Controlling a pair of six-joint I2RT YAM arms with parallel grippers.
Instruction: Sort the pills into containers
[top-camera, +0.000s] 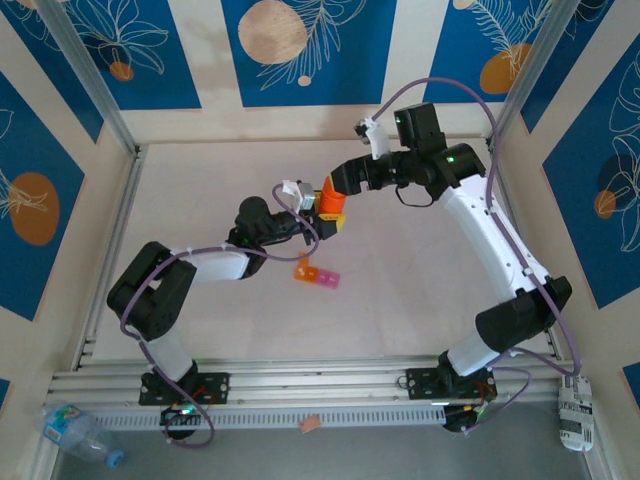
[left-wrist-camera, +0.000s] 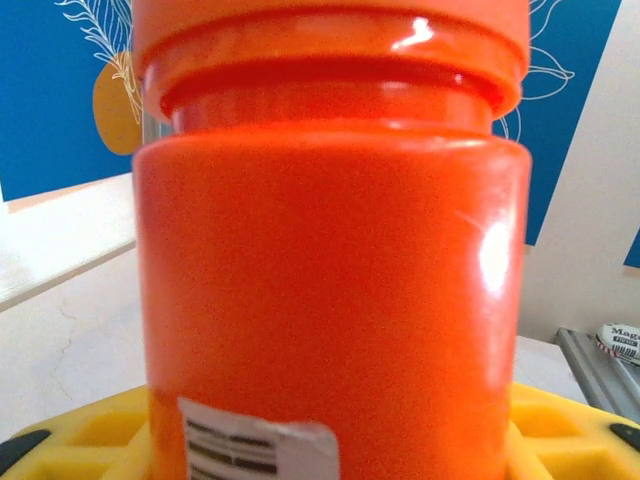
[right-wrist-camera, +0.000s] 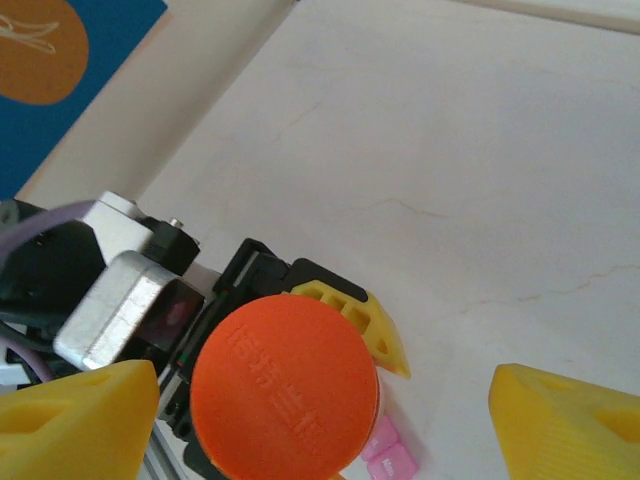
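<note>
Left gripper (top-camera: 332, 222) clasps the upright orange bottle (left-wrist-camera: 330, 280); right gripper (right-wrist-camera: 320, 425) hangs over its cap (right-wrist-camera: 285, 385), jaws spread wide, holding nothing, with the containers (top-camera: 317, 275) lying just nearer.

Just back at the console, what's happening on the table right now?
The left end effector grips the orange bottle upright. The right end effector hovers over its cap, which is on, with jaws open to either side of it. The strip of containers lies on the table close by, with neither arm on it.
</note>
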